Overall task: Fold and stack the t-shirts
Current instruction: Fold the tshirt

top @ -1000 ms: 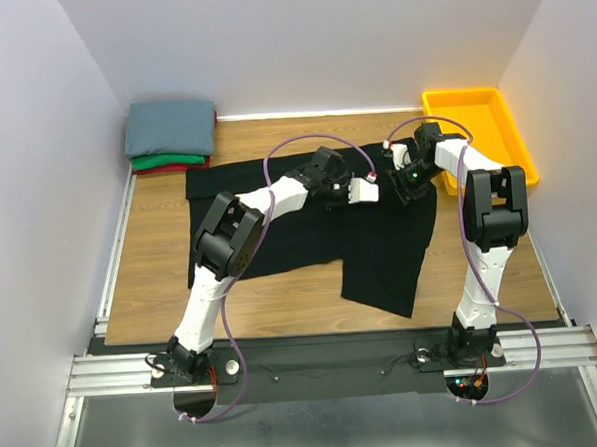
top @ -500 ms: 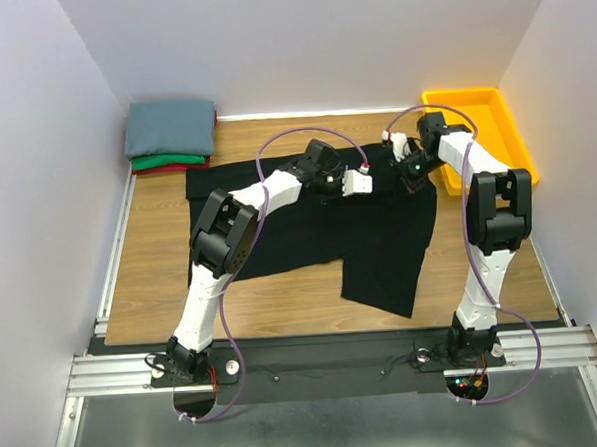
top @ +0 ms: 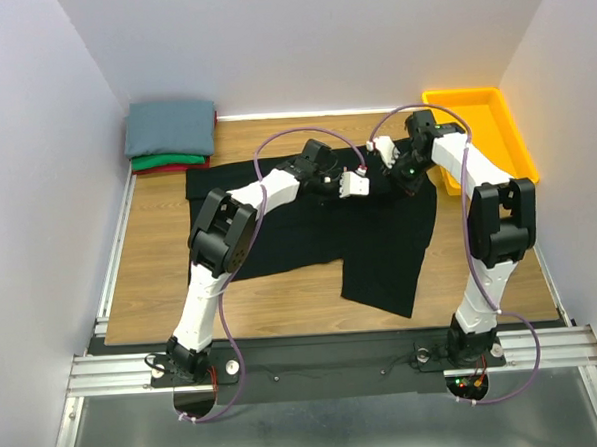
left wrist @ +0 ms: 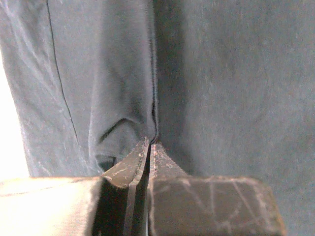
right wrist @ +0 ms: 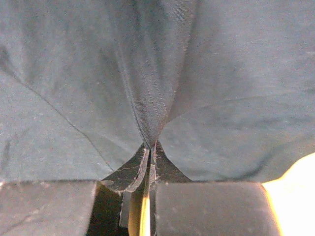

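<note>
A large black t-shirt (top: pixel 309 233) lies spread across the middle of the wooden table, one part hanging toward the front. My left gripper (top: pixel 361 183) is shut on a fold of its cloth (left wrist: pixel 98 88) near the far edge. My right gripper (top: pixel 393 164) is shut on a ribbed seam of the same shirt (right wrist: pixel 157 88), close beside the left one. A folded grey-blue shirt (top: pixel 170 127) sits on folded green (top: pixel 165 159) and red (top: pixel 170 168) ones at the far left corner.
A yellow plastic bin (top: pixel 479 134) stands at the far right, just behind my right arm. Walls close in on the left, right and back. Bare wood (top: pixel 151 281) shows left of the black shirt.
Both grippers have moved toward the far edge of the table with the black cloth pinched, the right one also shifting left. The shirt's far edge has bunched slightly between them.
</note>
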